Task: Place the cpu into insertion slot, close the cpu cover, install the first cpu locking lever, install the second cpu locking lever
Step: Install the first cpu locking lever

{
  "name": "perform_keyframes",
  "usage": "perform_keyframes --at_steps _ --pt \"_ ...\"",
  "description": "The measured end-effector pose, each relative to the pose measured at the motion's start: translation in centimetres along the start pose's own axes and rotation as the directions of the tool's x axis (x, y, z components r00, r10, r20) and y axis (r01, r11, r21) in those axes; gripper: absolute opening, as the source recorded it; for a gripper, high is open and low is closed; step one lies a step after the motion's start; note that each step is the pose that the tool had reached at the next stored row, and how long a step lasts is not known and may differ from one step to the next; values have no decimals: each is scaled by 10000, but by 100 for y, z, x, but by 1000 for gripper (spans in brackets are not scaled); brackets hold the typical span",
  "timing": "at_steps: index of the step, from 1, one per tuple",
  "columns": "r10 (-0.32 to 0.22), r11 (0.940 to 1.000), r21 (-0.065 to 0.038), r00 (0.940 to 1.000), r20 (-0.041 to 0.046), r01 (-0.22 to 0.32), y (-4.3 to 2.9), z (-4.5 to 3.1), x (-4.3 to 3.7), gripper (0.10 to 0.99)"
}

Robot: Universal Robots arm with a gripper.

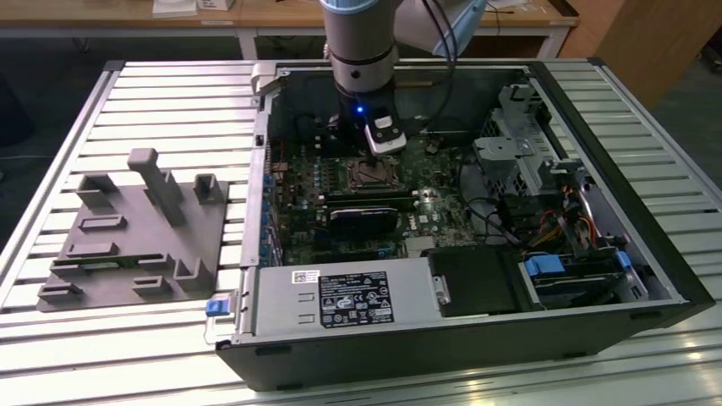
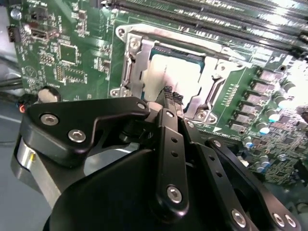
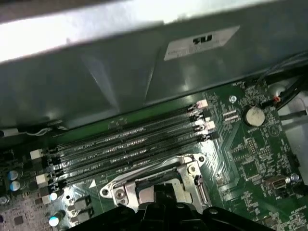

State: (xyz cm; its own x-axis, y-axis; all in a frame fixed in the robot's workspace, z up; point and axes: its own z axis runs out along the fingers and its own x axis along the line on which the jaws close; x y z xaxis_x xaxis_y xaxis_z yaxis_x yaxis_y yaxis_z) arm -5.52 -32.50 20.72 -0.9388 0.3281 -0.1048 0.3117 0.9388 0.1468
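Though the cpu [image 2: 174, 72] already sat in the insertion slot [image 2: 137, 72], the tool [image 2: 171, 98], fingertips pressed together, hovered just above; the levers looked unfastened.

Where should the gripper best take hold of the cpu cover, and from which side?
Probably one side bar of the cpu cover, from above: the thin frame lies flat around the cpu, leaving only edges to pinch.

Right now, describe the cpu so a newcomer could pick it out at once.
Start at the open computer case and find the green circuit board on its floor. Beside the long black memory slots sits a metal-rimmed insertion slot; the cpu is the flat, pale silver square inside it, just beyond the claw.
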Motion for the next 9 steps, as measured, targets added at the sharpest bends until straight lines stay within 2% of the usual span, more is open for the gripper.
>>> perform_keyframes --at_steps 2,5,8,9 --pt "25 10000 58 10000 -69 -24 -8 2 -5 106" --pt "49 9997 244 9999 -166 -44 -11 1 -12 106" --pt "51 9988 488 9998 -196 -41 -11 2 -16 106" --pt "48 9987 503 9998 -191 -38 -11 3 -17 106"
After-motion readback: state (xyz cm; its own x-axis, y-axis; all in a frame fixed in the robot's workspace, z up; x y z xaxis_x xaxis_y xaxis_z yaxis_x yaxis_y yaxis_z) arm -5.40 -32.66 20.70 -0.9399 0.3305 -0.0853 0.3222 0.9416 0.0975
